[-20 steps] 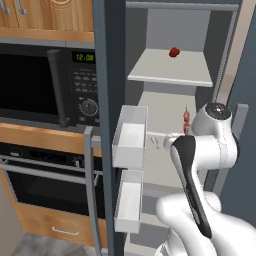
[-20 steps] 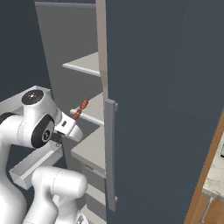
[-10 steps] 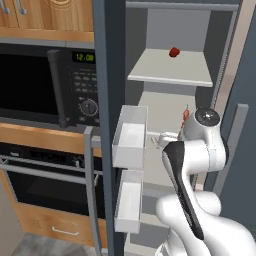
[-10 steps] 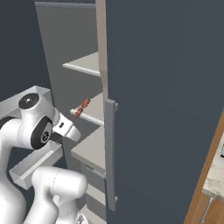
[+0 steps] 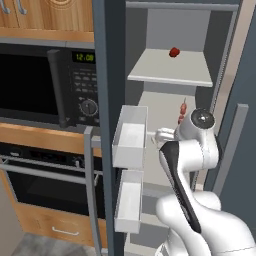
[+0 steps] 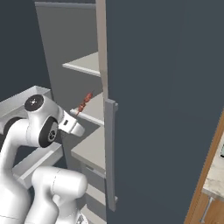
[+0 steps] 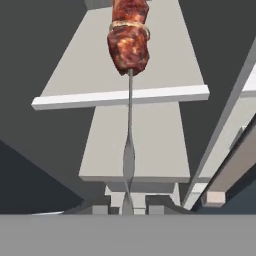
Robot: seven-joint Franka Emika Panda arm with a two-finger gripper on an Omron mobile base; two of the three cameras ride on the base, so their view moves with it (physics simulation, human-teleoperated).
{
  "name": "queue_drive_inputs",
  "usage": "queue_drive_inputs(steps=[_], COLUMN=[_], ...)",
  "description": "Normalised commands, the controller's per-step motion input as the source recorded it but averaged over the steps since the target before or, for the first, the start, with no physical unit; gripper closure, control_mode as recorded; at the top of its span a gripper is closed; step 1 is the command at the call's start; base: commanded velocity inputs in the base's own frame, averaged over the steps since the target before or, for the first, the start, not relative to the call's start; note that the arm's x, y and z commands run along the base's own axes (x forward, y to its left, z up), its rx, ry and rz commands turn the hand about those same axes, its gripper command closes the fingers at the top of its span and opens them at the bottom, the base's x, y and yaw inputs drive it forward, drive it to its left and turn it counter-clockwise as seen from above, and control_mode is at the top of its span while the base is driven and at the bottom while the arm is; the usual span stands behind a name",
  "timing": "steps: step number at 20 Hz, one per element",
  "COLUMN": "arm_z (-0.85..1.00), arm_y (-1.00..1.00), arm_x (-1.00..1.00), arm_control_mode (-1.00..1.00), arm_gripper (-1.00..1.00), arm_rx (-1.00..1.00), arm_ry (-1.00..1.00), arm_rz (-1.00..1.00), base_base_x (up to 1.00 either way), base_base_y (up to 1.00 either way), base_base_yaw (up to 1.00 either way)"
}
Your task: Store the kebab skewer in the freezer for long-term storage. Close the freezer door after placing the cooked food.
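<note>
The gripper (image 7: 128, 206) is clamped on the bare near end of the kebab skewer (image 7: 129, 60), meat poking over a freezer shelf (image 7: 125, 95), so it could easily pivot or slide off the edge when released.

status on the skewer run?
Gripper shut on kebab skewer, meat end up. Skewer inside open freezer, above a shelf, not yet set down. Nothing in the way.
</note>
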Motion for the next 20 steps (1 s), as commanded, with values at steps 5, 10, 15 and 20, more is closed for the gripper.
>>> queue_drive_inputs(steps=[5, 10, 15, 20], arm_z=[0.00, 0.00, 0.00, 0.00], arm_y=[-0.05, -0.08, -0.18, -0.14], arm_x=[0.42, 0.33, 0.31, 0.43], arm_control_mode=[-1.00, -1.00, -1.00, -1.00], arm_gripper=[1.00, 1.00, 1.00, 1.00], arm_rx=[0.00, 0.00, 0.00, 0.00], arm_ry=[0.00, 0.00, 0.00, 0.03], arm_rz=[0.00, 0.00, 0.00, 0.00], base_base_x=[0.00, 0.00, 0.00, 0.00], base_base_y=[0.00, 0.00, 0.00, 0.00], base_base_yaw=[0.00, 0.00, 0.00, 0.00])
